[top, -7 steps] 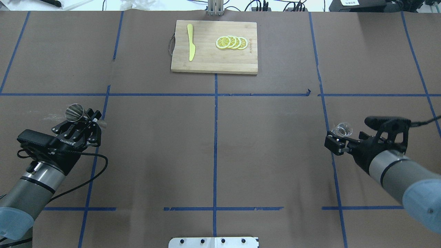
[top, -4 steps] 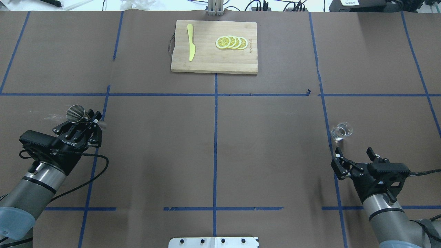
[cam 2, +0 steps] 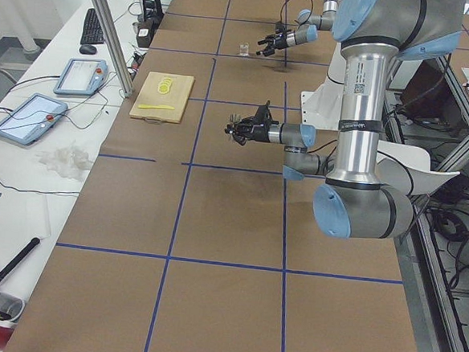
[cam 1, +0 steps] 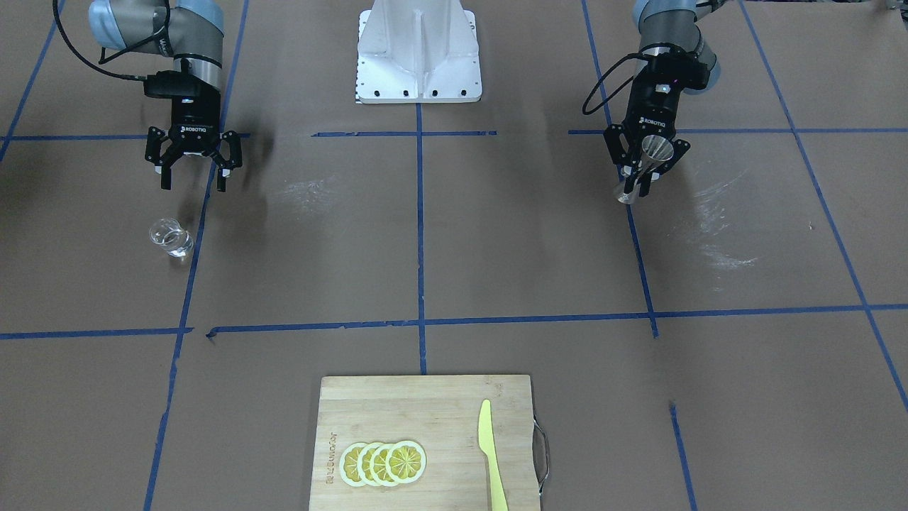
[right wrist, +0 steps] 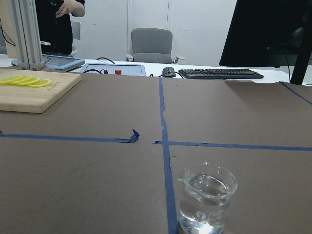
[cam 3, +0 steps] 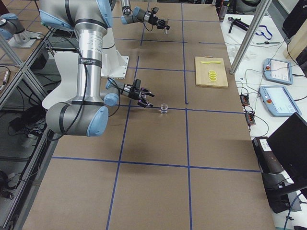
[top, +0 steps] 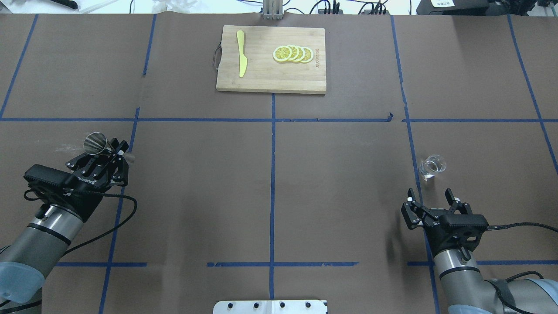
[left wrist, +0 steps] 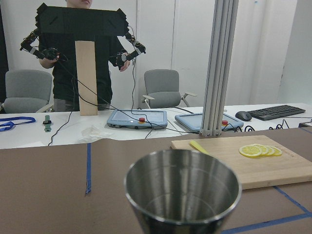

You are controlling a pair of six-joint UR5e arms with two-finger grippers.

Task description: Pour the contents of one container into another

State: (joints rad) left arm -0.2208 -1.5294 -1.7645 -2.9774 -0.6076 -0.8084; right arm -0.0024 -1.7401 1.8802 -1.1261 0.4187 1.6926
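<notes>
1 view, R wrist, shows pour lip on glass; R fingers splayed, L fingers clamp jigger.

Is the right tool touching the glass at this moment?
Apart. The overhead view shows a strip of bare table between the open right tool and the glass; the front-facing view shows the same gap.

Opposed overhead and front views, shared table

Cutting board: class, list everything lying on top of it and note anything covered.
On the wooden cutting board lie a yellow knife and four overlapping lemon slices. Only the end slice shows whole; each other is partly covered by its neighbour.
</notes>
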